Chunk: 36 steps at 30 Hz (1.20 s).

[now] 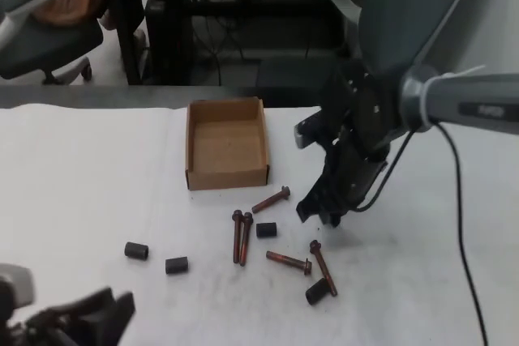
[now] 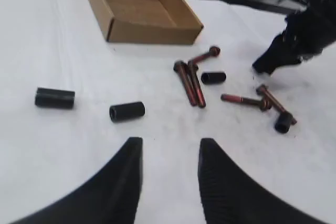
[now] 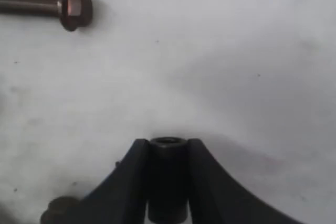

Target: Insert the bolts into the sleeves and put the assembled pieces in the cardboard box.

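The box [image 1: 227, 176] is seen empty at the far middle of the bench [image 1: 81, 168], so nothing has been delivered. Five bolts [image 1: 238, 237] are left loose just near of the box, two of them laid side by side and touching. Four sleeves [image 1: 136, 250] are counted on the bench: two at the near left, well apart from the bolts, one among the bolts, and one at the near right. That last one is touched by the end of a bolt. Whether the tip is entered cannot be told, though it is probably only lying against it. No pair is clearly assembled, so the task is judged to be at its start, with every insertion and placement left.

The right gripper [image 3: 168, 142] is clenched on a fifth sleeve [image 3: 168, 182], whose open end is pointed out past the fingertips, close over the bench right of the bolts. The left gripper [image 2: 171, 141] is held parted at the near left, with nothing grasped or touched.
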Each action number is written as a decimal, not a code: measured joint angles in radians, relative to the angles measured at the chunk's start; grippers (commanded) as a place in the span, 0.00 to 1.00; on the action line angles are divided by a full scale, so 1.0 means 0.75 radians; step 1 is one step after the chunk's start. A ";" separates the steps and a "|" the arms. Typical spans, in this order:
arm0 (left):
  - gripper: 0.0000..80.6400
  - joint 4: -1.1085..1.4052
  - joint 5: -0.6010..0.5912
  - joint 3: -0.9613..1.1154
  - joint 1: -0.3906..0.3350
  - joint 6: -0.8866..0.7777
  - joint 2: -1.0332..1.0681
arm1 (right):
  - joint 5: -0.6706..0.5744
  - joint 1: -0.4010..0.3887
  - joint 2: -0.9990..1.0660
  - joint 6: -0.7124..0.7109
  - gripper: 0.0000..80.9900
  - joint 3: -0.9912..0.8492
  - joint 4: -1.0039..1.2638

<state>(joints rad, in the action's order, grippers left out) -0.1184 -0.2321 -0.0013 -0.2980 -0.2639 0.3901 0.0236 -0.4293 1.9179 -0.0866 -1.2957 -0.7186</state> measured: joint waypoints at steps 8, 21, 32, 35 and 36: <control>0.41 0.149 0.092 0.342 -0.176 0.059 0.682 | 0.000 0.000 -0.307 0.033 0.01 0.134 -0.002; 0.44 -0.033 -0.280 1.120 -0.324 0.663 1.628 | 0.009 0.013 -0.827 0.091 0.01 0.366 -0.092; 0.51 -0.577 0.099 1.618 -0.593 1.625 1.939 | -0.160 0.075 -1.189 0.214 0.01 0.553 -0.112; 0.51 -0.673 0.215 1.680 -0.595 1.776 2.008 | -0.251 0.075 -1.303 0.261 0.01 0.626 -0.110; 0.51 -0.691 0.245 1.693 -0.593 1.807 2.031 | -0.264 0.075 -1.338 0.276 0.01 0.646 -0.110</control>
<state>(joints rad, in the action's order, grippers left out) -0.6365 -0.0486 1.2683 -0.7427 1.0917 1.9133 -0.1742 -0.3729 0.9144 0.1203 -0.8111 -0.8008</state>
